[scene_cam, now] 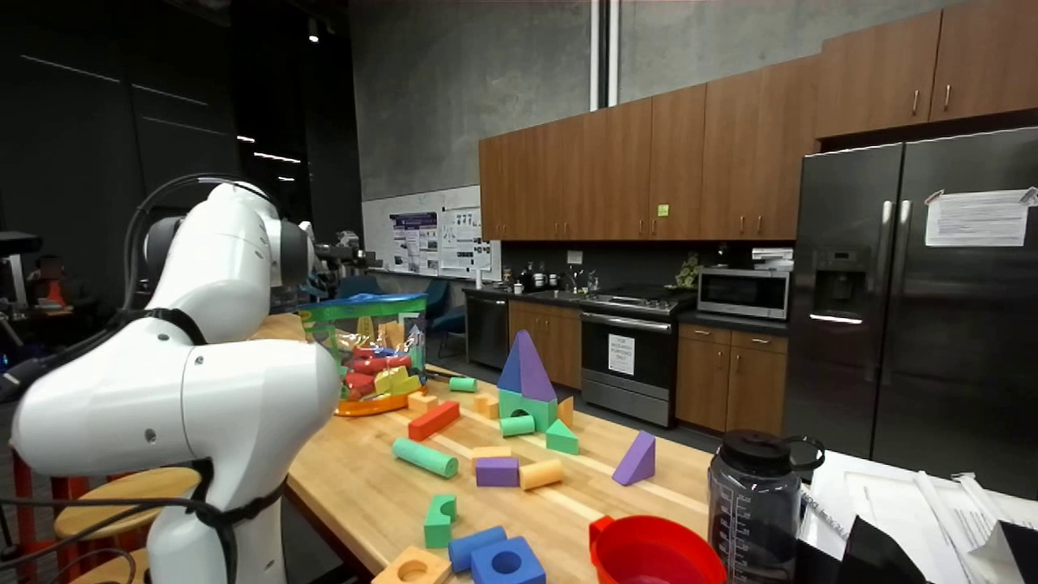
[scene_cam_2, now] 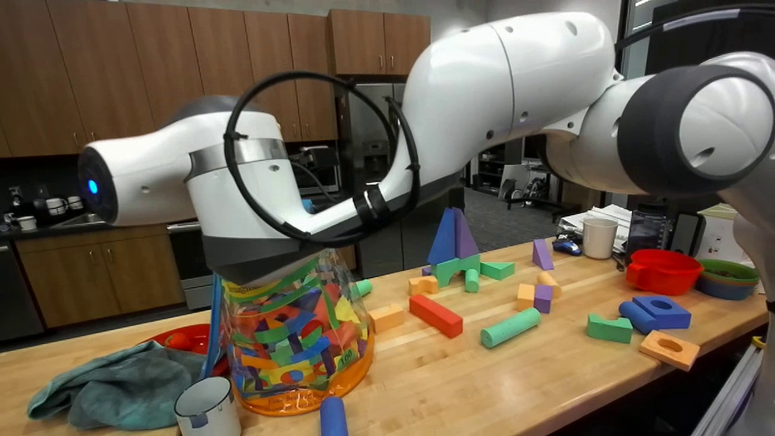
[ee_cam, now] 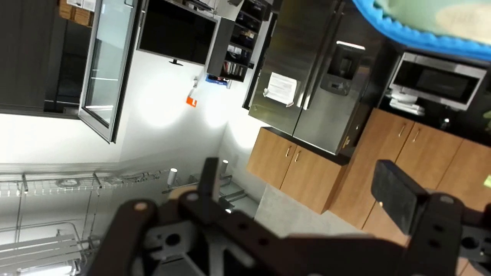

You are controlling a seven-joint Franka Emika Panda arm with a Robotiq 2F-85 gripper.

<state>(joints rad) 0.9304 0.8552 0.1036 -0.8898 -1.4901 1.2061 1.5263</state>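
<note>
plastic, see-through and lettered, forms the block bag [scene_cam_2: 296,339], which stands upright on the wooden table [scene_cam_2: 436,375] with its orange base [scene_cam_2: 284,406] flat on the wood. its blue rim [ee_cam: 425,40] cuts across the upper right corner of the wrist view, off to one side of the gripper [ee_cam: 301,180]. the gripper is spread, a wide gap between its pads, and in an exterior view it shows above the bag's top. whether the white arm [scene_cam_2: 502,79] touches the bag cannot be told.

around the base the room is tight: a white mug [scene_cam_2: 209,412] and a grey-green cloth [scene_cam_2: 127,384] on one side, a blue cylinder [scene_cam_2: 334,418] and an orange block [scene_cam_2: 387,317] just beside. past these, wood shows between the red block [scene_cam_2: 436,315] and the green cylinder [scene_cam_2: 511,327], and in a broader strip from there toward the near edge. farther out rises a tower [scene_cam_2: 448,242] of triangles on a green arch. a holed orange square [scene_cam_2: 654,346] lies just by the table's edge.
</note>
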